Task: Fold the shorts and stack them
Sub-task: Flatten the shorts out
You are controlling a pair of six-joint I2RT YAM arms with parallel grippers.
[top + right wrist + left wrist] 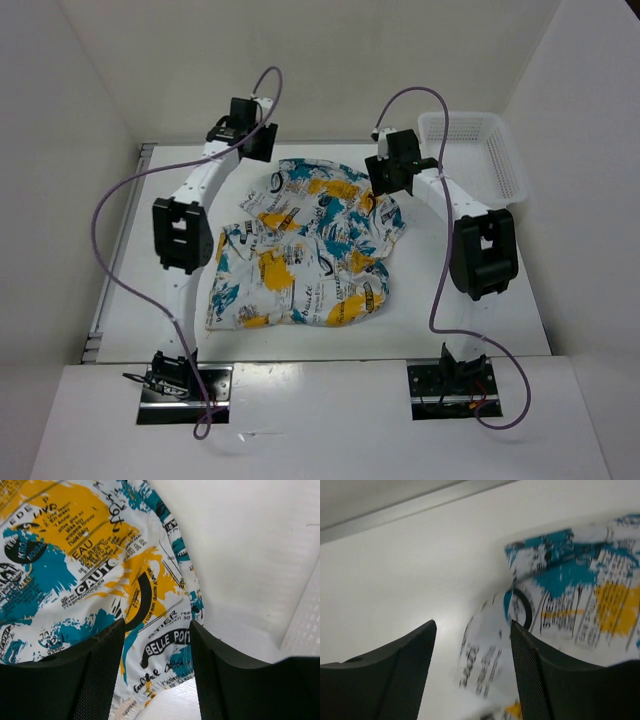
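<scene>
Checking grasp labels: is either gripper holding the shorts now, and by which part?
Nothing is held. The left gripper and right gripper both stand open at the far edge of the shorts, with no fabric pinched.

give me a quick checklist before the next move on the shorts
1. Left gripper open: ok, jaws apart.
2. Left gripper free of the shorts: cannot tell, wrist view blurred.
3. Right gripper open: ok, jaws apart over the hem.
4. Shorts lying flat: not ok, crumpled.
5. Shorts clear of the basket: ok, apart.
</scene>
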